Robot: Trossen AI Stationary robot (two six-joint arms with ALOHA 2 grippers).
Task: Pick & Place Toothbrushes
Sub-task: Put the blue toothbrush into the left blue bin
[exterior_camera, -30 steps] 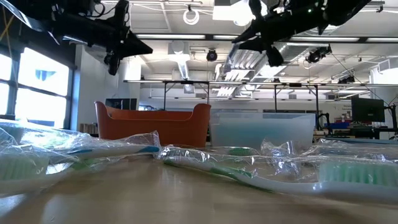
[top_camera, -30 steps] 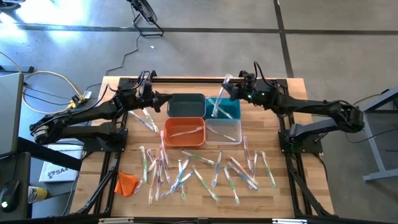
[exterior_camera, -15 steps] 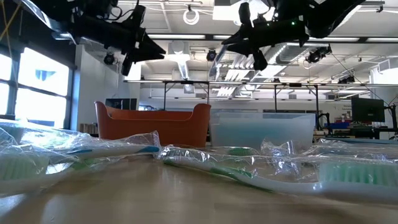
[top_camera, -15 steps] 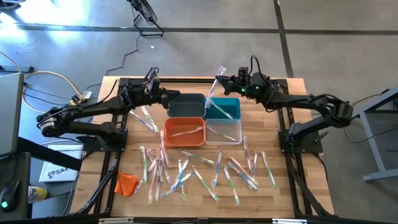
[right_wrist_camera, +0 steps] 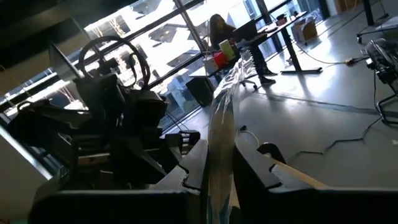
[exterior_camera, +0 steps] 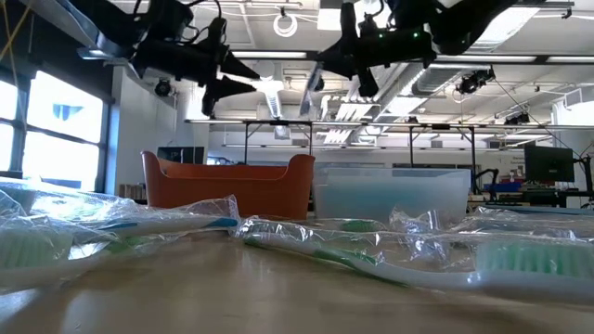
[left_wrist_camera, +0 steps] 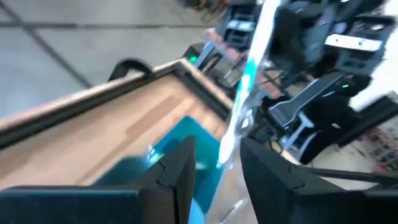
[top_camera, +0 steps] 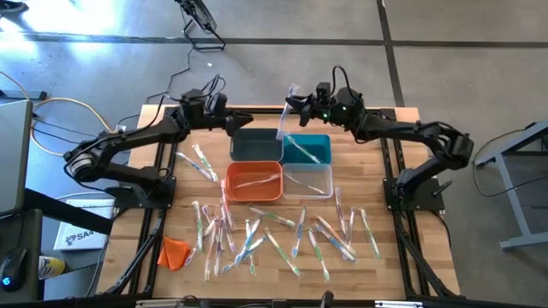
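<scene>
Right hand (top_camera: 295, 106) pinched on wrapped toothbrush (top_camera: 285, 111), raised above back of dark grey bin (top_camera: 256, 144) beside teal bin (top_camera: 310, 148). Left hand (top_camera: 233, 124) nearby, fingers part open, empty. Judgement: centre brush over chosen bin, lower before release; keep hands apart.

High view: overhead, facing down at a slant on the whole table (top_camera: 154, 184), with the orange bin (top_camera: 253, 181) near centre. Low view: at tabletop height, facing level across into the room, very near wrapped toothbrushes (exterior_camera: 371, 250); it shares that orange bin (exterior_camera: 227, 184), at about 10 o'clock. Wrist views: close behind each arm's fingers, seemingly facing one another across the bins.
</scene>
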